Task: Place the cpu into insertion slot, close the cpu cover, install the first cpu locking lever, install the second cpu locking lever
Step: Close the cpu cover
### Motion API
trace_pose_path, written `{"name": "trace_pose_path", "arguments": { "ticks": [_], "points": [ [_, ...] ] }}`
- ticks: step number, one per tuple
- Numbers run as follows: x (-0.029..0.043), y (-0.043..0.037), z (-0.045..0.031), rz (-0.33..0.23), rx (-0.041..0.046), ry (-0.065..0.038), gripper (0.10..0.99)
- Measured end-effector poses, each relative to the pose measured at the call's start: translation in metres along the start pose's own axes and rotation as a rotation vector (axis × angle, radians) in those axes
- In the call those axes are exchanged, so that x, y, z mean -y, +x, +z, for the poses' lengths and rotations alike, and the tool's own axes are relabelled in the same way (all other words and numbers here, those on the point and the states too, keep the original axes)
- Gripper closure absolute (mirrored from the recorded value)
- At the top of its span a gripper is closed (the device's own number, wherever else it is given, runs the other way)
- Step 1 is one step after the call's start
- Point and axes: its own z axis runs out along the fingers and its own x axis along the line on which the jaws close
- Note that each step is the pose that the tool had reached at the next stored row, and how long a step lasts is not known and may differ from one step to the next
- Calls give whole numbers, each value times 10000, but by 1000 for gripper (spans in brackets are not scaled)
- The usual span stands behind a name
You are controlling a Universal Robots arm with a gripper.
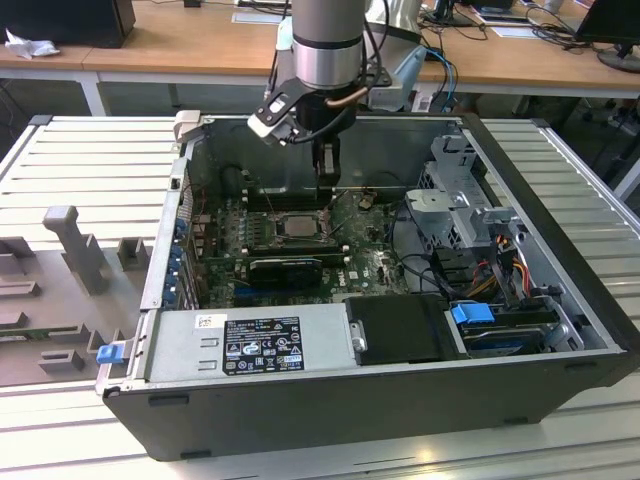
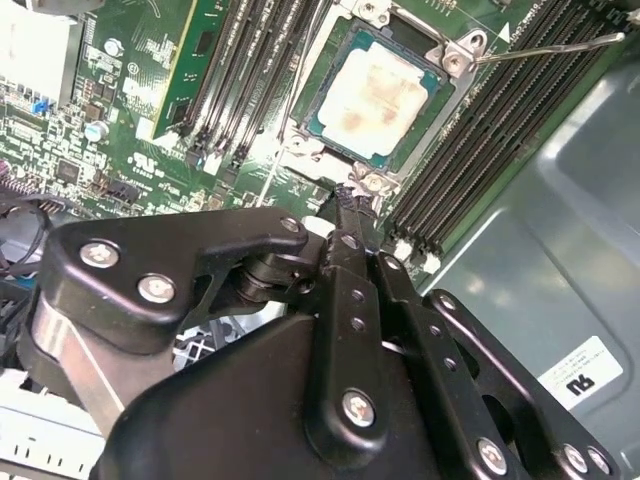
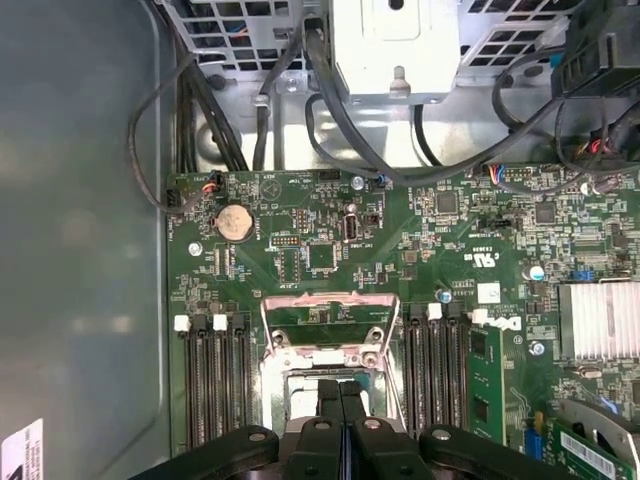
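Observation:
The cpu (image 2: 375,90), a square chip with a stained silvery top, lies flat in the insertion slot (image 2: 318,150) on the green motherboard, and its top is uncovered. In the exterior view the cpu (image 1: 297,225) sits just to that view's left of my gripper (image 1: 326,200), which points straight down into the open case. My gripper (image 2: 347,195) is shut with nothing between its fingers, its tip at the socket's edge. The cpu cover (image 3: 325,322), a thin metal frame, appears swung open just beyond my gripper (image 3: 340,388). One thin locking lever (image 2: 545,48) sticks out unlatched.
Long black memory slots (image 3: 215,385) flank the socket on both sides. A black graphics card (image 1: 285,268) lies in front of it, and a power supply (image 1: 250,345) fills the case front. A drive cage (image 1: 460,185) and cables (image 1: 480,265) crowd the exterior view's right.

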Motion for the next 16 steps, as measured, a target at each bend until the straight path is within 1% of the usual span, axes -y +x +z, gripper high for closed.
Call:
{"name": "trace_pose_path", "arguments": {
  "ticks": [8,13,16],
  "points": [
    [-4,0,-59,4,-1,-1,980],
    [-11,-1,-62,6,-2,1,980],
    [-39,0,-60,26,0,1,980]
  ]
}}
